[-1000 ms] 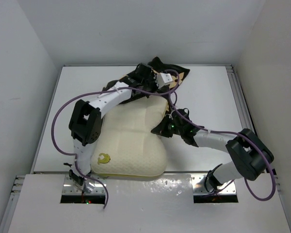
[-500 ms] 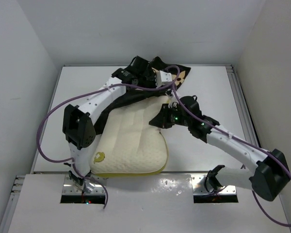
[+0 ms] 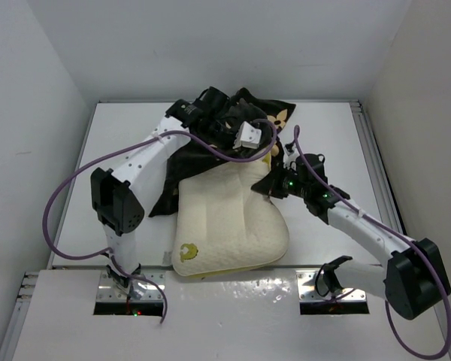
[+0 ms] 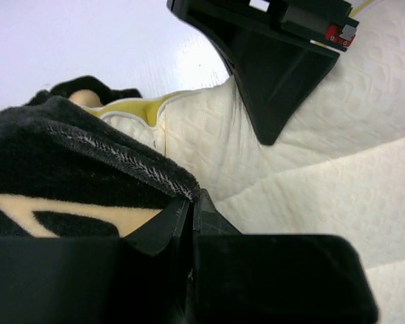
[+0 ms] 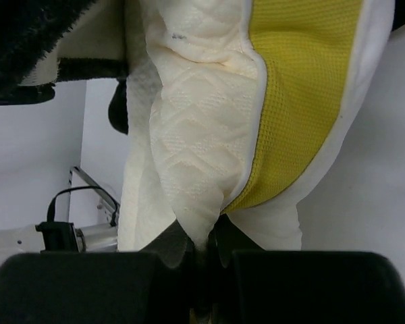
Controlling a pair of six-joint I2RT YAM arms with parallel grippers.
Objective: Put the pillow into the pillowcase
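Observation:
The cream pillow (image 3: pixel 229 218) lies mid-table, its gold emblem at the near left corner. The black flowered pillowcase (image 3: pixel 199 154) is bunched at the back and drapes over the pillow's far left end. My left gripper (image 3: pixel 237 149) is shut on the pillowcase's fuzzy edge (image 4: pixel 121 158) just above the pillow (image 4: pixel 324 169); the jaws (image 4: pixel 191 197) pinch the hem. My right gripper (image 3: pixel 265 183) is shut on the pillow's far right corner. In the right wrist view the gripper (image 5: pixel 204 236) pinches a cream fold (image 5: pixel 202 135) beside the yellow band (image 5: pixel 304 88), with the pillowcase (image 5: pixel 34 40) at upper left.
White table (image 3: pixel 98 173) between grey walls, with a rail along its right edge (image 3: pixel 372 165). Purple cables loop from both arms over the work area (image 3: pixel 68 188). A black part of the right arm (image 4: pixel 277 61) hangs close above the pillow in the left wrist view.
The pillow has swung and slid to the right, its far end held up by the right gripper. The left gripper has drawn the pillowcase lower, over the pillow's far left end.

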